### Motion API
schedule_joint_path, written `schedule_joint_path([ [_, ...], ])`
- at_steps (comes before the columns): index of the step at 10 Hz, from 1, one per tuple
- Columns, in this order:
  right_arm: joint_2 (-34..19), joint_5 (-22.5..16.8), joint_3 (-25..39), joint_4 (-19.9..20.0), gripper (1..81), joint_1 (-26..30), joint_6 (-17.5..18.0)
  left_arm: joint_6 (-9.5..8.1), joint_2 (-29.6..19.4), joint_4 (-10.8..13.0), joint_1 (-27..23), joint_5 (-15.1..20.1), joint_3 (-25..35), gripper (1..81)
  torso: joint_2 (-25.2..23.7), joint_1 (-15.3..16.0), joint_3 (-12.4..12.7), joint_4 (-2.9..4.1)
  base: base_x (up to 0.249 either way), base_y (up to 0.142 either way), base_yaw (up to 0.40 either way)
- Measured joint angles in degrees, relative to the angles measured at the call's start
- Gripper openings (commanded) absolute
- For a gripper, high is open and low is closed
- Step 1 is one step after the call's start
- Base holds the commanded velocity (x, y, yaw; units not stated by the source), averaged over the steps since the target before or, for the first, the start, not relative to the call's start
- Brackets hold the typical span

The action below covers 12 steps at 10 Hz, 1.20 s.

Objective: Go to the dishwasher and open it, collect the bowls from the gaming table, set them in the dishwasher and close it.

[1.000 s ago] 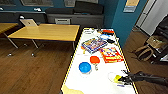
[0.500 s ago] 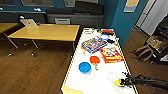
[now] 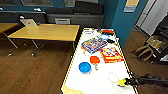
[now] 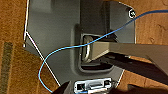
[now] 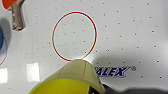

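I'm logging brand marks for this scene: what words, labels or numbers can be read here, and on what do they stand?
"ALEX" with a ® mark: blue print on the white table top; its start is hidden behind the yellow cup.
Game boxes: print too blurred to read.
Wall signs: too blurred to read.
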Motion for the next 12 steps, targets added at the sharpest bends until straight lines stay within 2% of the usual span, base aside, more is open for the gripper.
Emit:
schedule_joint_path([
  [2, -7.5, -0.1, 10.5, 0.0, 1.0, 2.0, 0.5, 0.00, -0.6, 0.1, 0.0, -1.9, 2.3, 81.1, 0.0, 0.0, 0.0, 0.00, 0.000, 0.000, 0.000],
  [4, -17.8, -0.4, 16.6, 0.0, 1.0, 1.6, 1.1, -0.01, -2.7, 0.3, -0.2, -2.5, 6.9, 81.1, 0.0, 0.0, 0.0, 0.00, 0.000, 0.000, 0.000],
  [5, -21.6, 0.8, 18.6, -0.1, 1.0, 0.2, 1.3, -0.04, -4.0, 0.4, -0.5, -2.7, 9.0, 81.1, 0.0, 0.0, 0.0, 0.00, 0.000, 0.000, 0.000],
  [7, -25.2, 5.2, 21.2, -0.1, 1.0, -6.1, 1.3, -0.04, -8.1, 0.4, -1.7, -3.8, 14.1, 81.1, 0.0, 0.0, 0.0, 0.00, 0.000, 0.000, 0.000],
  [11, -27.4, 17.4, 21.2, -0.2, 1.0, -22.8, 0.0, -0.06, -14.3, 0.5, -3.1, -3.8, 22.2, 81.1, 0.0, 0.0, 0.0, 0.00, 0.000, 0.000, 0.000],
  [12, -27.6, 21.6, 20.6, -0.4, 1.0, -27.4, -0.7, -0.11, -16.9, 0.5, -4.3, -3.8, 25.7, 81.1, 0.0, 0.0, 0.0, 0.00, 0.000, 0.000, 0.000],
])
